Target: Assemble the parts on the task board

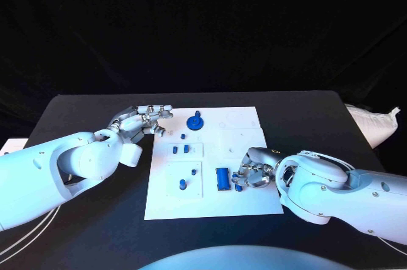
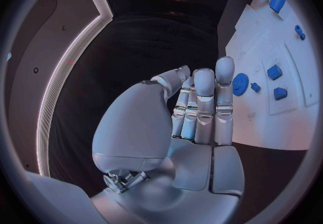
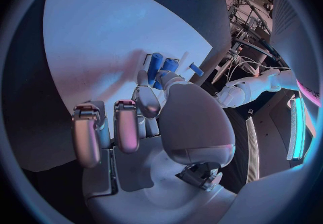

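The white task board (image 1: 229,200) lies in the middle of the black table. A round blue part (image 1: 195,123) sits near its far edge, with small blue parts (image 1: 176,149) on the squares below it. My left hand (image 1: 144,122) hovers by the board's far left corner, fingers straight and holding nothing (image 2: 202,105). My right hand (image 1: 253,169) hovers over the board's right half. Its thumb and a finger pinch at a small blue part (image 1: 222,177), which the right wrist view shows at the fingertips (image 3: 161,67). A thick blue cylinder (image 1: 238,186) lies beside it.
A white bag (image 1: 373,123) lies at the table's right edge. A pale object (image 1: 10,145) sits at the left edge. Bare black table surrounds the board on every side.
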{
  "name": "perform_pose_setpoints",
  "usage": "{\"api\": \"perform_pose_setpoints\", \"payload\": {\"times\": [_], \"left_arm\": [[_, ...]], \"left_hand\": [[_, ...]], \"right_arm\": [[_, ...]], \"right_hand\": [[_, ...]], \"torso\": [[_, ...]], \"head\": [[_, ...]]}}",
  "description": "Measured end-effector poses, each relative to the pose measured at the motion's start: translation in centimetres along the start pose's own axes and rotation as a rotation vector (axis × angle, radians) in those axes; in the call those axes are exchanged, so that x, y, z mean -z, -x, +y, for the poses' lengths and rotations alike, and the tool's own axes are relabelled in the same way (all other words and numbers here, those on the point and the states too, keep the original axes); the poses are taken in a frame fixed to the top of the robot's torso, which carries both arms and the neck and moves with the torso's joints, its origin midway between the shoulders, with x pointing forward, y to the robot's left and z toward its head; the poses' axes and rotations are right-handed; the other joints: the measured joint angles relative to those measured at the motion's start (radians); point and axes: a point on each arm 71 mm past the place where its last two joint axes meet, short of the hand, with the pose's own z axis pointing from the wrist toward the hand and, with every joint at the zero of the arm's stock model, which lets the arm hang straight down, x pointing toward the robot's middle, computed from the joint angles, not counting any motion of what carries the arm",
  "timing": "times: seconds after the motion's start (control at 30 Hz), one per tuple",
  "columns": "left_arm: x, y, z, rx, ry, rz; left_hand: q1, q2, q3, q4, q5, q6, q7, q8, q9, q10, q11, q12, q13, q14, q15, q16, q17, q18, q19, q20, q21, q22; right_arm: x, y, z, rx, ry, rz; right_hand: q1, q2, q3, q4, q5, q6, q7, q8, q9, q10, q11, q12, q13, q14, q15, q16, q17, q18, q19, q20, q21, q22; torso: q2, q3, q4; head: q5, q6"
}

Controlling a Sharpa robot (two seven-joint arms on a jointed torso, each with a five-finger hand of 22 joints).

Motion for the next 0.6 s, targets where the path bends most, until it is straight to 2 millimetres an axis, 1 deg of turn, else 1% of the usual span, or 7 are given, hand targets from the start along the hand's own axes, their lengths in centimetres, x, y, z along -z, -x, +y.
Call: {"api": "perform_pose_setpoints", "payload": {"times": [0.07, 0.3, 0.37, 0.6], "left_arm": [[0.00, 0.00, 0.00, -0.001, 0.000, 0.000], [0.00, 0.00, 0.00, -0.002, 0.000, 0.001], [0.00, 0.00, 0.00, -0.003, 0.000, 0.002], [-0.02, -0.05, 0.00, -0.006, -0.001, 0.006]], "left_hand": [[0.000, 0.000, 0.000, 0.000, 0.000, 0.000, 0.000, 0.000, 0.000, 0.000, 0.000, 0.000, 0.000, 0.000, 0.000, 0.000, -0.001, 0.000, 0.000, 0.000, 0.000, -0.001], [0.000, 0.000, 0.000, 0.000, 0.000, 0.000, 0.000, 0.000, 0.000, 0.000, 0.000, 0.000, 0.000, 0.000, 0.000, 0.000, -0.001, 0.000, 0.000, 0.000, 0.000, -0.001], [0.000, 0.000, 0.000, 0.000, 0.000, 0.000, 0.000, 0.000, 0.000, 0.000, 0.000, 0.000, 0.000, 0.000, 0.000, 0.000, -0.001, 0.000, 0.000, 0.000, 0.000, -0.001], [0.000, 0.000, 0.000, 0.000, 0.000, 0.000, 0.000, 0.000, 0.000, 0.000, 0.000, 0.000, 0.000, 0.000, 0.000, 0.000, -0.001, 0.000, 0.000, 0.000, 0.000, -0.001]], "right_arm": [[0.08, 0.00, -0.02, 0.005, 0.001, -0.002], [0.28, -0.03, -0.03, 0.019, 0.003, -0.007], [0.32, -0.04, -0.02, 0.023, 0.004, -0.007], [0.41, -0.03, -0.04, 0.033, 0.005, -0.010]], "right_hand": [[0.000, 0.000, -0.001, -0.001, 0.001, 0.000, 0.000, 0.000, 0.000, 0.000, 0.000, 0.000, 0.001, 0.000, 0.000, 0.000, 0.000, 0.000, 0.000, 0.000, 0.000, 0.000], [0.008, 0.008, -0.004, -0.004, 0.001, 0.000, 0.000, -0.001, 0.001, 0.004, -0.004, 0.000, 0.002, 0.000, 0.000, 0.000, 0.000, 0.000, 0.000, 0.000, 0.000, 0.000], [0.008, 0.008, -0.004, -0.004, 0.001, 0.003, -0.003, -0.002, 0.001, 0.004, -0.004, 0.000, 0.002, 0.000, 0.000, 0.000, 0.000, 0.001, 0.000, 0.000, 0.000, 0.000], [0.008, 0.008, -0.001, -0.007, 0.000, 0.003, -0.003, -0.002, 0.002, 0.004, -0.004, 0.000, 0.003, 0.000, 0.000, 0.000, 0.000, 0.001, 0.000, 0.000, 0.000, 0.000]], "torso": [[0.000, 0.0006, -0.0002], [0.000, 0.0006, -0.0006], [0.000, 0.0006, -0.0004], [0.000, 0.0006, -0.0001]], "head": [[0.000, 0.000], [-0.002, 0.000], [-0.003, 0.000], [-0.004, -0.001]]}}
